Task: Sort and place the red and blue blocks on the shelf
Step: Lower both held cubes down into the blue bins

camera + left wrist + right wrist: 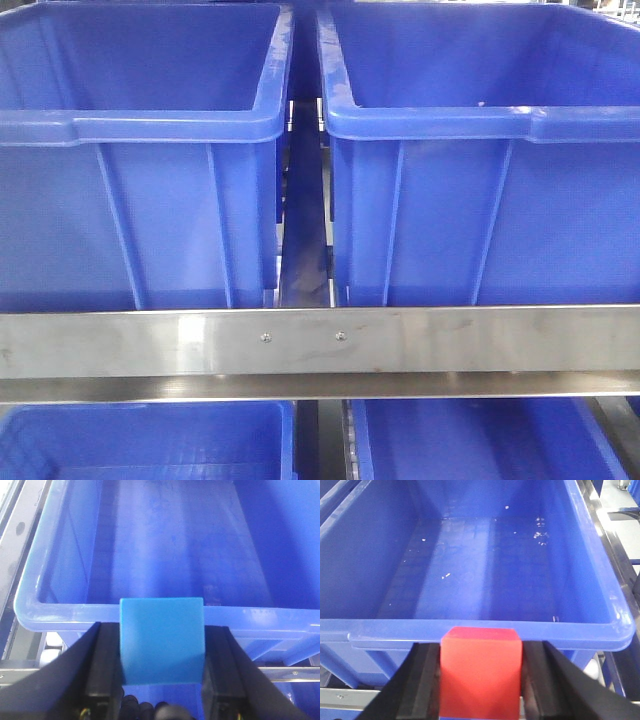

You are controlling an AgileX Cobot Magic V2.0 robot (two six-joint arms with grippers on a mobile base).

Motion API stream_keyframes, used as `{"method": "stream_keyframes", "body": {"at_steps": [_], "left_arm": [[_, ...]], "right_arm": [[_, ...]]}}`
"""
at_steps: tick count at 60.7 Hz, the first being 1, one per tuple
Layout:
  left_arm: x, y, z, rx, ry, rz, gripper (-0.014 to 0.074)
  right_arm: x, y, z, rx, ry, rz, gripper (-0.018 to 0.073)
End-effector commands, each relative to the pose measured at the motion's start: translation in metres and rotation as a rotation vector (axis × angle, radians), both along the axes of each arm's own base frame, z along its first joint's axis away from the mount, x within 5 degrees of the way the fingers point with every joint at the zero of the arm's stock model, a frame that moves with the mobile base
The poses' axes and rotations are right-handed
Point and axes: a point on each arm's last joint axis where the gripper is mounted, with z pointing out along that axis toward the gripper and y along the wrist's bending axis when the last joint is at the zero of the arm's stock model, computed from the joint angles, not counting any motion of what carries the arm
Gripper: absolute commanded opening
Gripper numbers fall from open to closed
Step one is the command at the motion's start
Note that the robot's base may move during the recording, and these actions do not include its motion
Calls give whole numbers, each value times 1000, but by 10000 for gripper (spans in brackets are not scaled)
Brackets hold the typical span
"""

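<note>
Readable text: you will find none in any view.
Blue bins (150, 120): no label, brand or number legible.
Steel rail (450, 340) below the bins: bare metal, two screws, no marking.
Blocks: plain faces.

Front cam sits level and close to the shelf rail (320, 340), facing two blue bins (140, 120) side by side on the upper tier, with two more bin rims just below the rail. Left wrist cam looks forward and down past the left end effector (162, 645), whose blue block (162, 640) fills the near foreground, into a bin just ahead. Right wrist cam does the same over the right end effector (480, 680) and red block (480, 672); all views share bins and rail, which tier can't be told.
</note>
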Motion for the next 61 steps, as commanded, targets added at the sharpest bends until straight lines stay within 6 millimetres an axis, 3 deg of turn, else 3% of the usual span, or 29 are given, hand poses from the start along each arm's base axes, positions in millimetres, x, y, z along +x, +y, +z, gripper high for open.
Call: {"method": "stream_keyframes", "body": {"at_steps": [1,61], "left_arm": [[2,0,17,-21,-111,-2,127],[2,0,17,-21,-111,-2,127]], "right_arm": [[2,-1,19,5,-123,-12,60],[2,-1,19,5,-123,-12,60]]}}
